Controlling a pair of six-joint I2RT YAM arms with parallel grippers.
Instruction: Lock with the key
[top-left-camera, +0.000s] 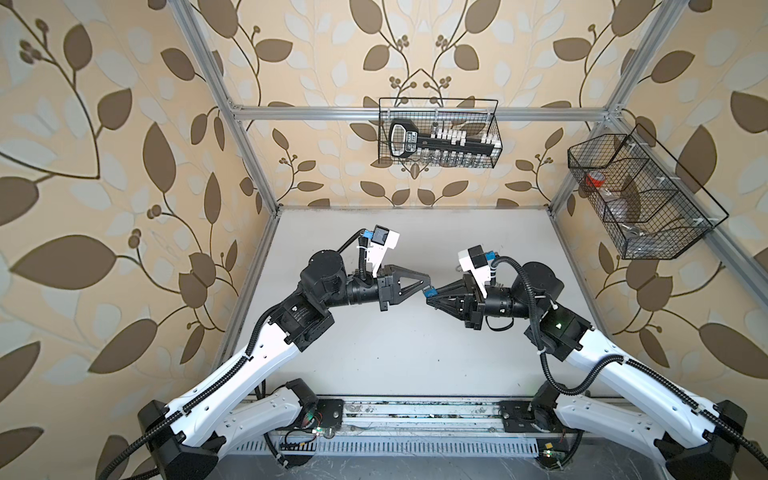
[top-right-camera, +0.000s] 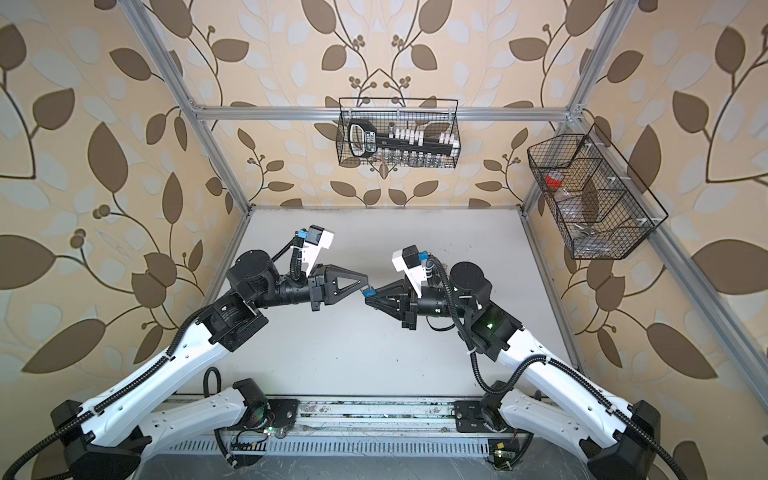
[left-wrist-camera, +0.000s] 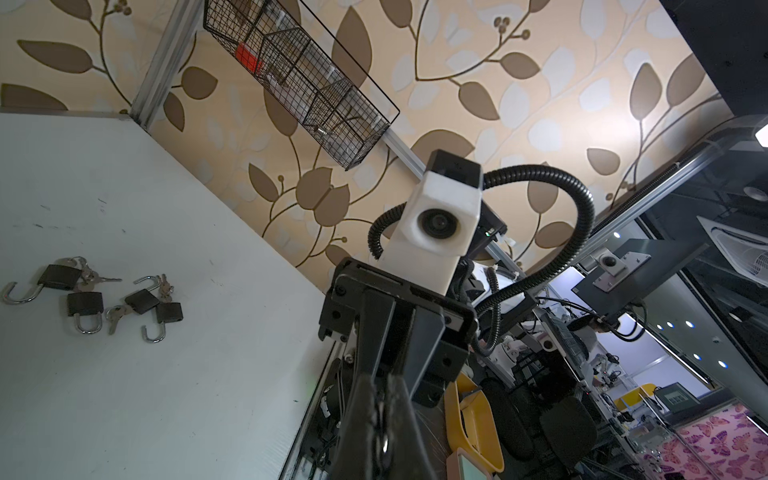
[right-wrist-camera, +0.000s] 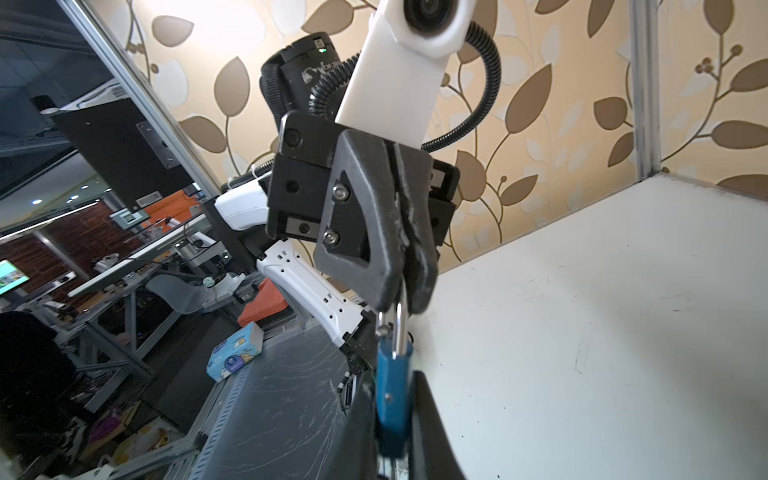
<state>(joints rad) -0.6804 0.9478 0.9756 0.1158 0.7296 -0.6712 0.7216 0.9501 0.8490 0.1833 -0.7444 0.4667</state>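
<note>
2 grippers meet mid-frame: my left gripper (top-left-camera: 429, 287) pinches the silver shackle (right-wrist-camera: 400, 328) of the blue rectangular padlock (right-wrist-camera: 392, 386); my right gripper (top-left-camera: 431, 298) clamps its body.

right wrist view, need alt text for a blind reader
A blue padlock is held between two end effectors: the left end effector pinches its silver shackle, the right end effector grips its blue body. A white table and leaf-patterned wallpaper lie behind.
</note>
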